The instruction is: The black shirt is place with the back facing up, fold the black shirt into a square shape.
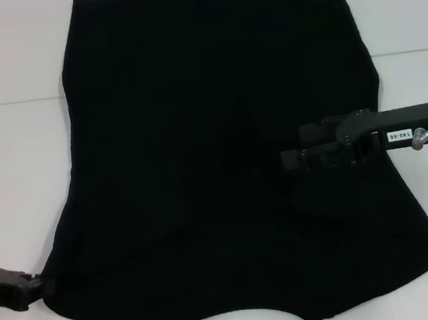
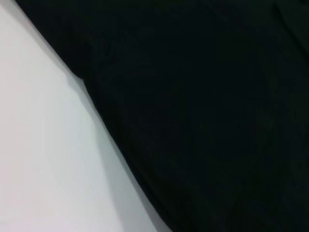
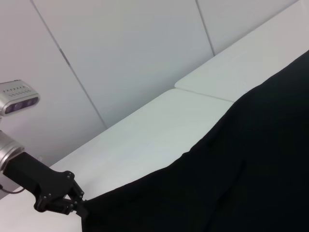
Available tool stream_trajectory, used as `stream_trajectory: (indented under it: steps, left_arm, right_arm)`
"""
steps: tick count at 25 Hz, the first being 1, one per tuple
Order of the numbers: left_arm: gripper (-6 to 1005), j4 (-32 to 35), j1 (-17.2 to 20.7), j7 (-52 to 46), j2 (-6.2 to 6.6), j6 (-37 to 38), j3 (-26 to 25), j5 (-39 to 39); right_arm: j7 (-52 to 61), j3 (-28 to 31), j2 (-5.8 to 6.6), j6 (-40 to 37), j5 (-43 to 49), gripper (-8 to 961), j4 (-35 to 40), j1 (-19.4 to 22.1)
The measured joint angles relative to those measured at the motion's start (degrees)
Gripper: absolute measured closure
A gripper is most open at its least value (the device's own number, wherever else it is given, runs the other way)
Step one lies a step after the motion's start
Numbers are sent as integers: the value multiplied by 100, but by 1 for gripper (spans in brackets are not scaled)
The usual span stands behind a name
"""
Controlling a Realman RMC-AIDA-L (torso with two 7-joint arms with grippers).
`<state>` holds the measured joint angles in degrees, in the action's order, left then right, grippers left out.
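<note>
The large plain black soft cloth T-shirt lies spread flat on the white tabletop, covering most of the middle, its straight edge at the far side and a curved notch in its near edge. No lettering shows on the upward face.

The left gripper sits low at the near-left corner of the shirt, touching the cloth there; the right wrist view shows the same gripper meeting that corner, apparently pinching the cloth, though whether its fingers are truly pressed together on it I cannot tell. The right gripper reaches in from the right and hangs over the right-middle of the shirt; black against black, but it is spread and not pinching cloth.

The step in hand looks like a side fold, carrying an outer edge toward the centre. To do it well, both points, once held, should rise together only enough to clear the cloth beneath, travel parallel, and lay the edge down straight, so the crease runs near-to-far without dragging the rest of the shirt.

Bare tabletop lies to the left and right, with more at the far corners. The near edge of the shirt runs close to the bottom of the head view, so little room shows there.
</note>
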<state>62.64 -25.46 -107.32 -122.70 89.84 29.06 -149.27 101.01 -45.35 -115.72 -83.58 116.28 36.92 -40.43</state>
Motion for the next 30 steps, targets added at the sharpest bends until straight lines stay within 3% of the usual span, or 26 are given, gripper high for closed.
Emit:
stream_trajectory:
  steps: [6,20,23,30]
  left_arm:
    - [972,19,-45,1,-6,198,6,175]
    - [971,3,-197,1,-35,185,12,260]
    - [971,-14,-204,0,-36,175,11,269]
    - [971,-23,-215,-20,-46,155,10,274]
  right_arm:
    - [287,8,95,147,80,12,11,76]
    - [2148,8,817,-361,1044,13,17,614]
    - [2396,61,884,-354,1290,13,17,678]
    - [2580,260,905,-336,1751,13,-21,726]
